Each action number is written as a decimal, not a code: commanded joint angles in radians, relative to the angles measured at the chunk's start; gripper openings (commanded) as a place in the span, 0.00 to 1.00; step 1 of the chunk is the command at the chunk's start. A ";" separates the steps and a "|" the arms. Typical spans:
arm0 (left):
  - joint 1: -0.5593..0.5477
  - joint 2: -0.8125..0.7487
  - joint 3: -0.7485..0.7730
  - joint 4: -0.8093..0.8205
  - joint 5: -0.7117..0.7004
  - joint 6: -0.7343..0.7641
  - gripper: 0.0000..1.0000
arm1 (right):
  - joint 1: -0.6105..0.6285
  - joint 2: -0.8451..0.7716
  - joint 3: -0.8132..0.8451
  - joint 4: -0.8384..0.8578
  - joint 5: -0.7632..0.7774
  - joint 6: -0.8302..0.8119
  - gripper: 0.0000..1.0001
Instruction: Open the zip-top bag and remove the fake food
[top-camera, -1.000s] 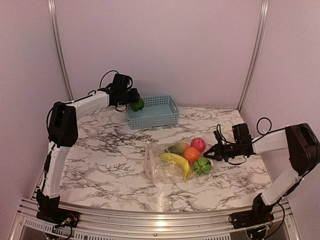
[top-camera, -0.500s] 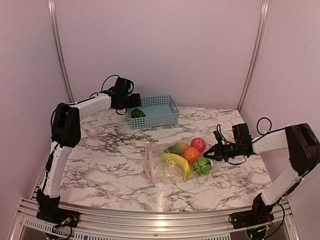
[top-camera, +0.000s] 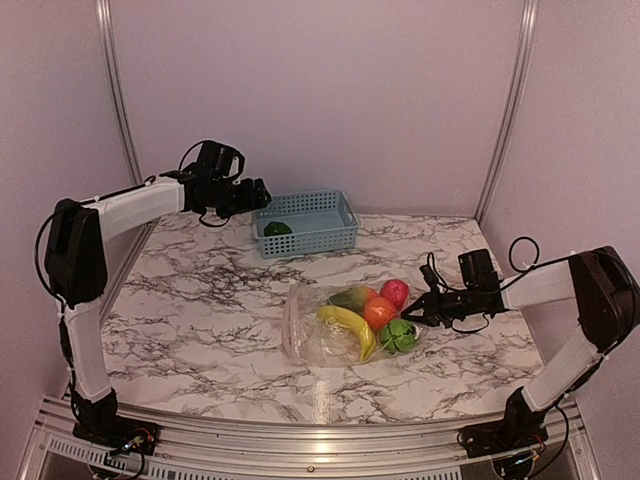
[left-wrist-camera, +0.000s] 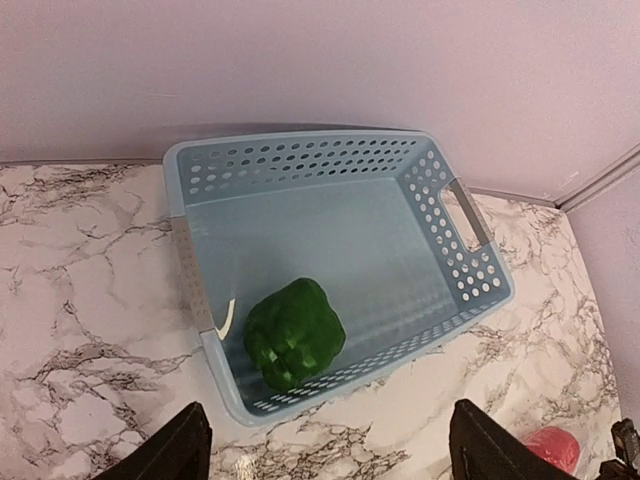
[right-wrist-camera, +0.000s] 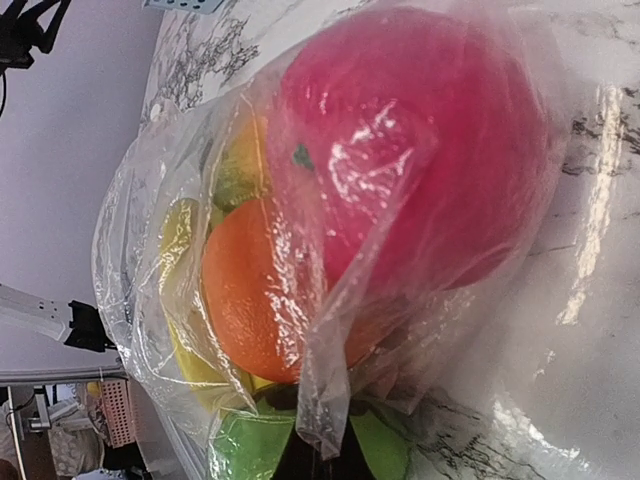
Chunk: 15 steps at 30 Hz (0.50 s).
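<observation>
1. The zip-top bag (top-camera: 335, 340), holding fake food (top-camera: 378, 312), is laid centre-right, with its long axis running left-right.
2. Its right end is pinched by the right gripper (top-camera: 425, 308).
3. The left gripper (top-camera: 258, 193), jaws spread and empty, is held well apart, above the back-centre basket.

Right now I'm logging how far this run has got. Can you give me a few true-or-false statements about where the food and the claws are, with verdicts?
1. The green pepper lies inside the blue basket. True.
2. The left claw is shut on the pepper. False: it is open and empty, above the basket.
3. The banana lies bare on the table, outside the zip-top bag. False: it is inside the bag.
4. The red fruit is inside the bag. True.
</observation>
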 joint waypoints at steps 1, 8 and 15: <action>0.001 -0.219 -0.257 0.052 0.133 -0.062 0.83 | 0.012 -0.017 -0.035 0.018 -0.024 0.016 0.00; -0.028 -0.521 -0.798 0.211 0.250 -0.191 0.71 | 0.017 -0.017 -0.072 0.039 -0.030 0.015 0.00; -0.182 -0.620 -1.052 0.391 0.290 -0.300 0.54 | 0.042 0.006 -0.072 0.054 -0.028 0.011 0.00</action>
